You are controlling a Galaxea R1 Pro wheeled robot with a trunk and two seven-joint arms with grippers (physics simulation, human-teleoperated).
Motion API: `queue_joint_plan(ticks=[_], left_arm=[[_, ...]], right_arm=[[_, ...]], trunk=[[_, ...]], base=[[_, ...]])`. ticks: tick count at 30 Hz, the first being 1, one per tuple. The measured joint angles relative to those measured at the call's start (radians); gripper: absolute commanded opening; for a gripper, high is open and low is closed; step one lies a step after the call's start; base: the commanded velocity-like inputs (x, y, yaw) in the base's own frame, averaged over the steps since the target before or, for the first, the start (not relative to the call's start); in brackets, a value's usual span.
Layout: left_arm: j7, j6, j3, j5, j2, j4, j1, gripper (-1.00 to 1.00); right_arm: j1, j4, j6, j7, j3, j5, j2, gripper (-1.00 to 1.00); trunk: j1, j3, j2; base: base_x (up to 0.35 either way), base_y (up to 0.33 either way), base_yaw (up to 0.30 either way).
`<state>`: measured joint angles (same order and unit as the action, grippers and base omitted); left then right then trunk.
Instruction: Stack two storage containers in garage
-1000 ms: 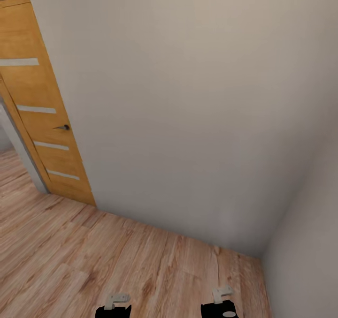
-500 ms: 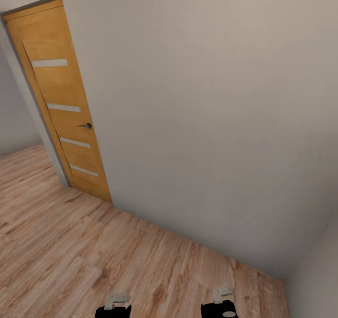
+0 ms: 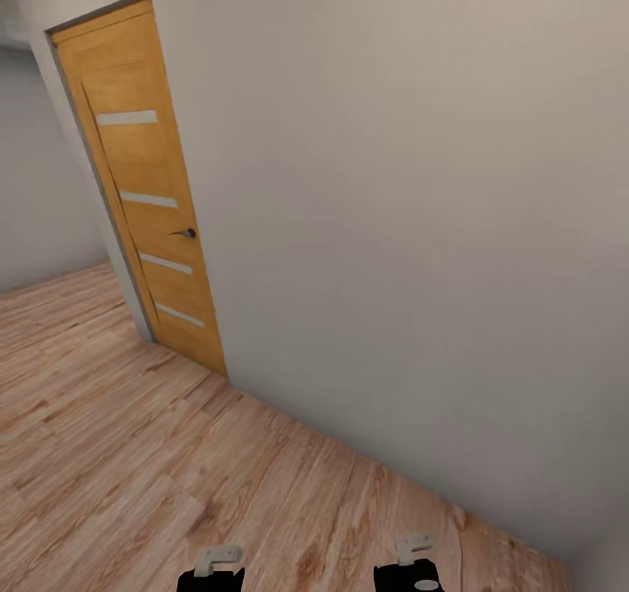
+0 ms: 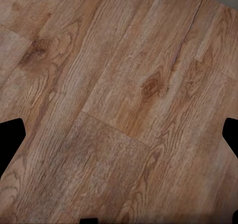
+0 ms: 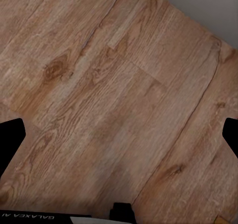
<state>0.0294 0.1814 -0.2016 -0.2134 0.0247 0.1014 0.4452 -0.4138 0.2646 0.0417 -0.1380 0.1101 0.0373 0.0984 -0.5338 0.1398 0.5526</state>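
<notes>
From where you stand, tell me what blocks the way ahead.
A plain grey wall stands straight ahead. A closed wooden door sits in it toward the left. The wood plank floor runs open past the door's left side. Both tools point down at planks.

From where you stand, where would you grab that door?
Probably the small dark lever handle, about halfway up the door near its right edge. It is the one part standing out from the flat panel, so I would come at it from the front.
</notes>
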Motion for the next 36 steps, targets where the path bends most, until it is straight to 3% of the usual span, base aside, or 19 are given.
queue_joint_plan(ticks=[9, 36], left_arm=[[0.000, 0.000, 0.000, 0.000, 0.000, 0.000, 0.000, 1.00], [0.000, 0.000, 0.000, 0.000, 0.000, 0.000, 0.000, 1.00]], right_arm=[[0.000, 0.000, 0.000, -0.001, 0.000, 0.000, 0.000, 1.00], [0.000, 0.000, 0.001, -0.004, 0.000, 0.000, 0.001, 1.00]], trunk=[[0.000, 0.000, 0.000], [0.000, 0.012, 0.000]], base=[[0.147, 0.000, 0.105], [0.147, 0.000, 0.275]])
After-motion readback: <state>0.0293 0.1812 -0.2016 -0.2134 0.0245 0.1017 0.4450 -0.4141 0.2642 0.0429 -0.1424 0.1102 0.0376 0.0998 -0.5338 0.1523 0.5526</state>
